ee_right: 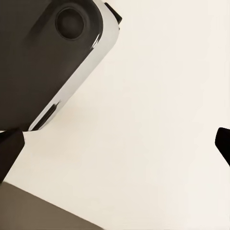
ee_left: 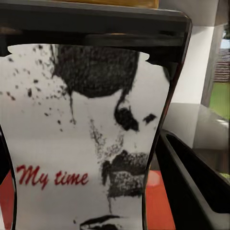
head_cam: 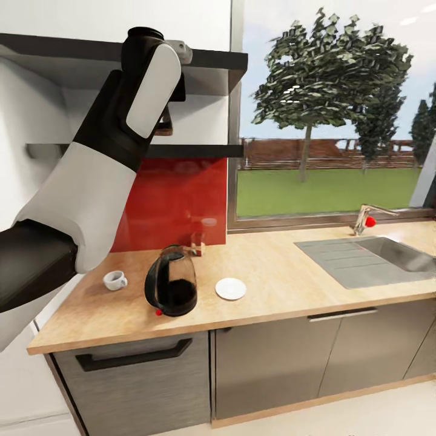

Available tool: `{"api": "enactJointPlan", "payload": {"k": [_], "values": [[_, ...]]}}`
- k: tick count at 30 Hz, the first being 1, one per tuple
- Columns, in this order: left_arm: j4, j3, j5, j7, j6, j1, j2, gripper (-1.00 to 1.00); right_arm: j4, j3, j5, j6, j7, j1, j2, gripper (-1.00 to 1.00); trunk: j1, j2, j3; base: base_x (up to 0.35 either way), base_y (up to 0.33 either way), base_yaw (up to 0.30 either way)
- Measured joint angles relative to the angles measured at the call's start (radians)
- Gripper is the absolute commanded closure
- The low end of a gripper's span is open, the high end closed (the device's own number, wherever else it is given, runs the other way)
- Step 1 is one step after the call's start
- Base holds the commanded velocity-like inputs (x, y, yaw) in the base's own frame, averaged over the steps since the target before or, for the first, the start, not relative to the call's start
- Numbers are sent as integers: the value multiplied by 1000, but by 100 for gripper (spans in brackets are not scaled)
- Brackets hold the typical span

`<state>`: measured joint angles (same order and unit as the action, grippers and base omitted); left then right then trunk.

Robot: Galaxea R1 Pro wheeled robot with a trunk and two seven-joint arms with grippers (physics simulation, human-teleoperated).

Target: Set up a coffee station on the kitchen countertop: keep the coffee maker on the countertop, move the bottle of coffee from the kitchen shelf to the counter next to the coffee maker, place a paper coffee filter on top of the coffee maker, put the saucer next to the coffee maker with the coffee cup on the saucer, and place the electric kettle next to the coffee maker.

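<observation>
- Bottle of coffee (ee_left: 81,139) held upright in front of the shelf (head_cam: 200,150), pale label square to the left wrist camera, dead ahead at twelve o'clock.
- Left end effector (head_cam: 166,118) raised to it, fingers clamped.
- Right end effector: tips apart.

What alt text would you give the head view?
The robot's left arm reaches up to the wall shelves above a light-wood countertop holding a white coffee cup, a glass electric kettle and a white saucer.
</observation>
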<state>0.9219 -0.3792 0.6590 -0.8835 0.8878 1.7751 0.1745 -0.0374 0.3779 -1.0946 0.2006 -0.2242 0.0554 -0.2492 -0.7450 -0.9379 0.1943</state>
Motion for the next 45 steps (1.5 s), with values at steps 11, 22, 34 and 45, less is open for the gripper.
{"api": "enactJointPlan", "payload": {"k": [11, 22, 34, 45], "values": [[-2, 0, 1, 0, 0, 0, 0, 100, 0, -1, -1, 0, 0, 0, 0, -100, 0, 0, 0, 0, 0, -91], [-2, 0, 2, 0, 0, 0, 0, 100, 0, -2, -1, 17, 0, 0, 0, -100, 0, 0, 0, 0, 0, -243], [-2, 0, 3, 0, 0, 0, 0, 100, 0, -2, -5, 75, 1, 0, -1, -100, 0, 0, 0, 0, 0, -258], [-3, 0, 4, 1, 0, 0, 0, 100, 0, -2, -5, 79, 1, 0, -2, -100, 0, 0, 0, 6, -5, -246]]}}
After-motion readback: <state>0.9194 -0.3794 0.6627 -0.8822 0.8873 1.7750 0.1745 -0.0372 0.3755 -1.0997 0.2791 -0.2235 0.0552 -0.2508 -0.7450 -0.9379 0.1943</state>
